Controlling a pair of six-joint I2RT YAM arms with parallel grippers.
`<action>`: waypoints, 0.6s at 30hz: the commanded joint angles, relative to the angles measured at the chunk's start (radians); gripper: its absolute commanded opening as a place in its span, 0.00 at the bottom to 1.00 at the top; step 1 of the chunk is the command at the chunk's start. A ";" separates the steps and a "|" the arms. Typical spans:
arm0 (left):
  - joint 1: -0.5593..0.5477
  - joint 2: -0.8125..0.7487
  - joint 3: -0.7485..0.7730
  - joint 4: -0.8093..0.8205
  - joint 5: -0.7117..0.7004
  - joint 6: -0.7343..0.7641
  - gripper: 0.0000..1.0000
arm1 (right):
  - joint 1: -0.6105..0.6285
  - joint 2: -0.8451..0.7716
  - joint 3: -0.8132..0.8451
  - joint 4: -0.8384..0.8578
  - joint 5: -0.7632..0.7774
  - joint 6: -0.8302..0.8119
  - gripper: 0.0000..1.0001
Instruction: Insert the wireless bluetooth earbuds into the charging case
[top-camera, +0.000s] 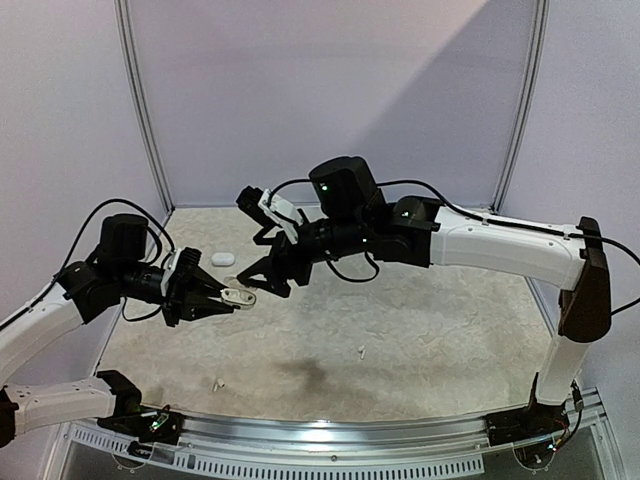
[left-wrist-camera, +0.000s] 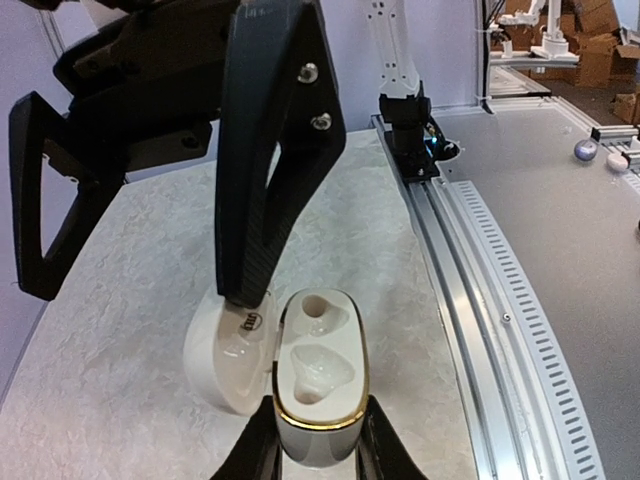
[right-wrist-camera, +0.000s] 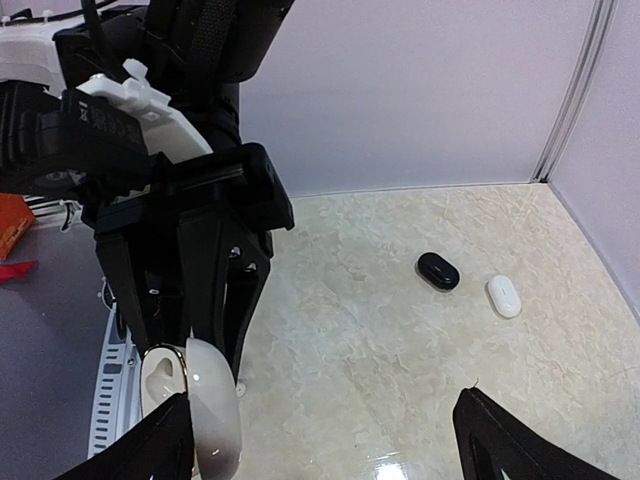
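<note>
White, gold-rimmed charging case (left-wrist-camera: 318, 375) sits lid-open at lower centre, pinched by the left gripper (left-wrist-camera: 318, 428), while the right gripper (right-wrist-camera: 320, 445) is spread wide, one fingertip (left-wrist-camera: 245, 290) at the lid, and white earbuds (top-camera: 361, 351) lie loose on the table (top-camera: 450, 330), lower middle.

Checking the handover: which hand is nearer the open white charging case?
Left. The left hand grips the charging case by its base; the right hand is open, one finger tipped at its lid.

Open charging case (left-wrist-camera: 320, 395) pinched between left fingers (left-wrist-camera: 250, 448), right finger (left-wrist-camera: 265, 200) on lid (left-wrist-camera: 222, 362).
</note>
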 joint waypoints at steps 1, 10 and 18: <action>-0.015 -0.016 0.003 0.042 0.021 -0.051 0.00 | -0.010 0.020 0.009 0.000 0.022 0.010 0.90; -0.010 0.000 -0.104 0.351 -0.011 -0.413 0.00 | -0.041 0.041 0.036 -0.026 -0.024 0.064 0.91; -0.006 0.024 -0.154 0.463 -0.056 -0.531 0.00 | -0.044 0.034 0.087 0.003 -0.077 0.104 0.92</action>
